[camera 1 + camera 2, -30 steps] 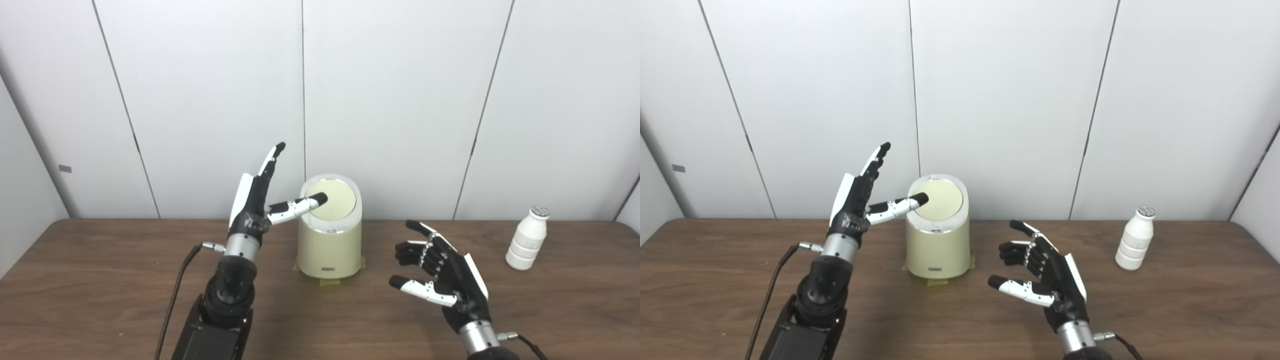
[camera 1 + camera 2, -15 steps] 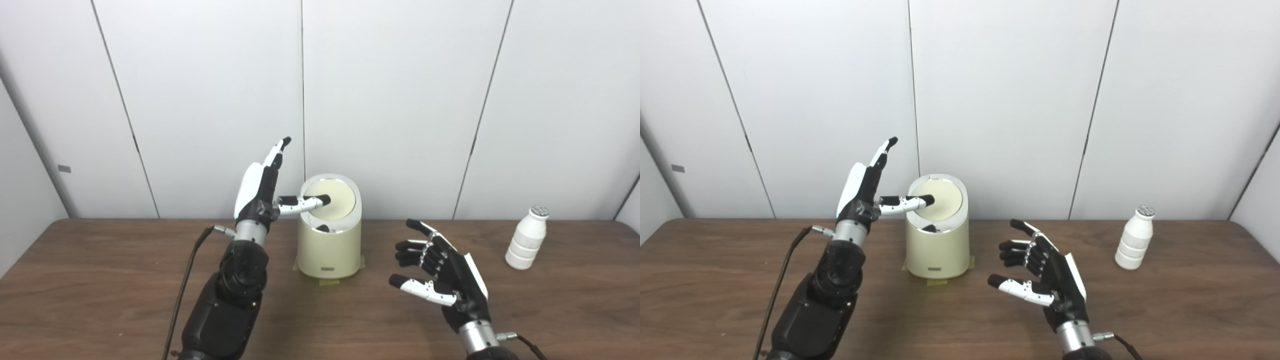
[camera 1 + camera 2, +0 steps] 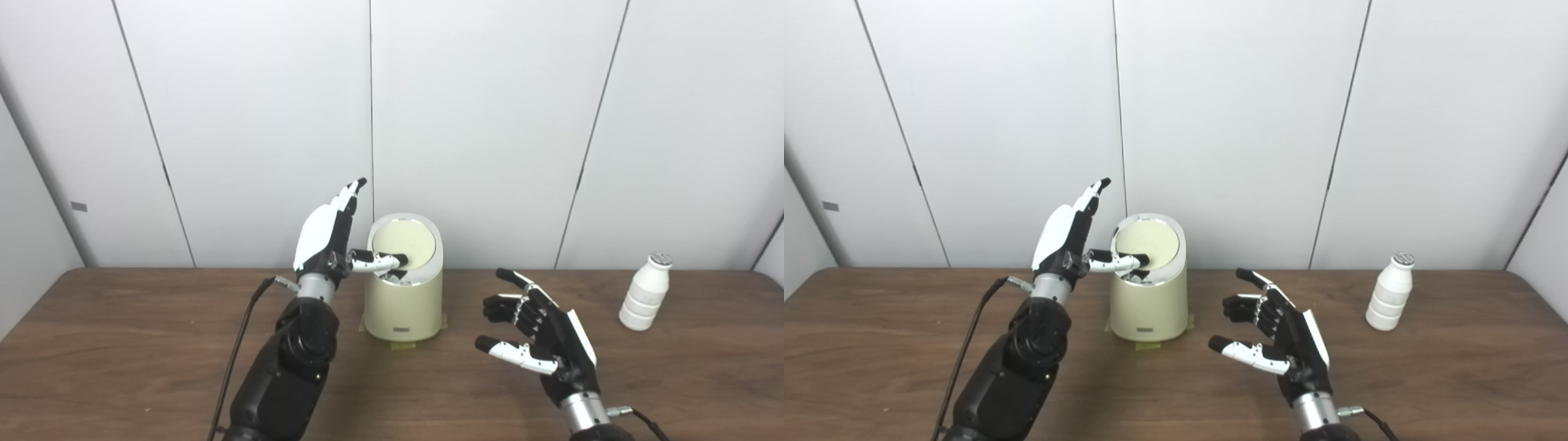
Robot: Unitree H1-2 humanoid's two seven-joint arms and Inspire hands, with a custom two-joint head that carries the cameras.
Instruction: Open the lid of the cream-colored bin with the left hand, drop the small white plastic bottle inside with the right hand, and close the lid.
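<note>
One cream bin (image 3: 404, 306), one white bottle (image 3: 644, 293) well right, two hands. Left hand (image 3: 331, 236) spread, thumb pressing the lid (image 3: 409, 242); right hand (image 3: 1277, 340) open, empty. Same in both views.

Left robot hand (image 3: 327, 236) stands left of the bin, only its thumb on the lid. Bare worktop (image 3: 122, 343) runs from right robot hand (image 3: 542, 343) to bottle (image 3: 645, 293).

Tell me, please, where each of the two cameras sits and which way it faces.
Left eye view: on the head, facing forward and down at the table and wall; left hand at the bin, right hand open.
Right eye view: beside it, slightly to the right, same direction; both arms show.
Shared: bin, bottle, both hands, everything shifted leftward in the right view.
</note>
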